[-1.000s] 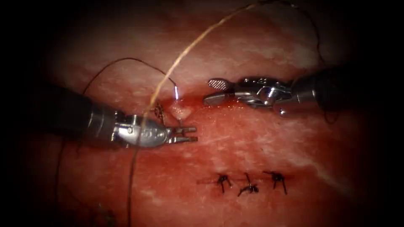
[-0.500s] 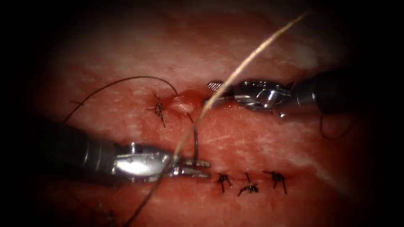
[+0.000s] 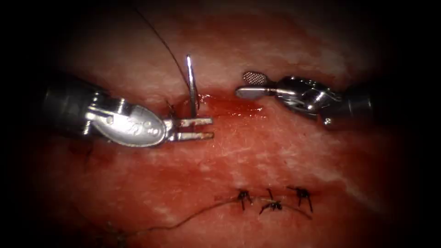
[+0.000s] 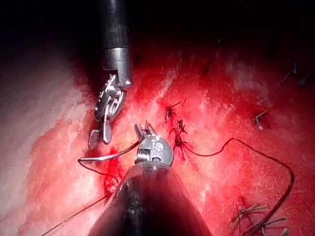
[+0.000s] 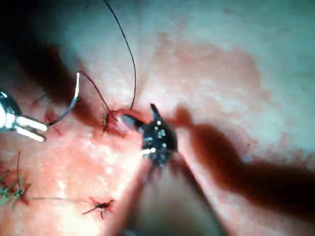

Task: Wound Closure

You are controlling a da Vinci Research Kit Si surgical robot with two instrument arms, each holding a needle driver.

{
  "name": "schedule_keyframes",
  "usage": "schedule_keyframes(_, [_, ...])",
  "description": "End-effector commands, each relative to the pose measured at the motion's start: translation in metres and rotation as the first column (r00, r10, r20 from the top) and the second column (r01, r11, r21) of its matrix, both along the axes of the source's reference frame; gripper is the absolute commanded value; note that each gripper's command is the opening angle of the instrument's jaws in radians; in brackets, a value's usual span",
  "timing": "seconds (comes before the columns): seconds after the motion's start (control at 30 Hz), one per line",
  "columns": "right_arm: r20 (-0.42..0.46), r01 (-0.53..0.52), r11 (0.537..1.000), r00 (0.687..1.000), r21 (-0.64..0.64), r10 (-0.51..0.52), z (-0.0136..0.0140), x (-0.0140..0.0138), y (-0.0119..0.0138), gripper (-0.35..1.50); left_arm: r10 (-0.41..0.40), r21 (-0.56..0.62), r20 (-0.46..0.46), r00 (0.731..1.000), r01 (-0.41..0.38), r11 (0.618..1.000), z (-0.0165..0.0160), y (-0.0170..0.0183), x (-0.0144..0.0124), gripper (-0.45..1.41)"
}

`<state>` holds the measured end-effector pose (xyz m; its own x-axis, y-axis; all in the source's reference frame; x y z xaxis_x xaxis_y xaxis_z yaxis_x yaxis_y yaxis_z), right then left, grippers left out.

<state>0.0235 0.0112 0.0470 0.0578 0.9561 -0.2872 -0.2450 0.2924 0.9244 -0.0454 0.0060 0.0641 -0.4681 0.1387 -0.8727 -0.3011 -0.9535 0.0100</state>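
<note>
Red-stained tissue point(image 3: 275, 151) forms the ground, its cut point(image 3: 229, 103) running crosswise and wet with red fluid point(image 3: 239, 108). Left gripper point(image 3: 204, 128): jaws slightly parted, upper jaw at the lower end of the needle point(image 3: 189, 85); whether it pinches it cannot be told. Needle: standing upright at the cut's left end, tip down, clear of the tissue. Thread point(image 3: 161, 39): dropping from the needle's upper end to the cut, and rising from there. Right gripper point(image 3: 248, 85): jaws spread, holding nothing, at the cut. Three knots point(image 3: 273, 202): below.
</note>
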Motion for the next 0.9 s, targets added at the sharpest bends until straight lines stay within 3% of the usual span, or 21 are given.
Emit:
schedule_keyframes(0.03, [-0.034,-0.008,0.998,0.999,0.056,0.01,-0.0004,0.0011,-0.0009,1.21,0.005,-0.011,-0.009,1.0,-0.005,1.0,0.0004,-0.0004,-0.0005,-0.45])
schedule_keyframes(0.23, [-0.098,0.024,0.992,0.995,0.12,-0.012,-0.0011,0.0023,-0.0017,1.16,0.01,-0.041,-0.028,1.0,-0.011,0.999,0.001,-0.0007,-0.0008,-0.45])
schedule_keyframes(0.4, [-0.134,0.059,0.963,0.991,0.262,-0.024,-0.0016,0.0041,-0.0029,1.13,0.026,-0.068,-0.043,0.999,-0.029,0.997,0.0042,-0.0039,-0.0017,-0.45])
schedule_keyframes(0.53, [-0.159,0.087,0.949,0.987,0.305,-0.04,-0.0018,0.0051,-0.0033,1.04,0.051,-0.075,-0.052,0.997,-0.055,0.996,0.006,-0.0058,-0.0021,-0.45])
schedule_keyframes(0.67, [-0.188,0.116,0.931,0.981,0.345,-0.053,-0.0021,0.0056,-0.0038,1.03,0.051,-0.077,-0.053,0.997,-0.055,0.995,0.0062,-0.006,-0.0021,-0.45])
schedule_keyframes(0.9, [-0.195,0.132,0.917,0.979,0.377,-0.061,-0.0008,0.0089,-0.0055,1.03,0.065,-0.097,-0.058,0.996,-0.071,0.993,0.0055,-0.0062,-0.0028,-0.45])
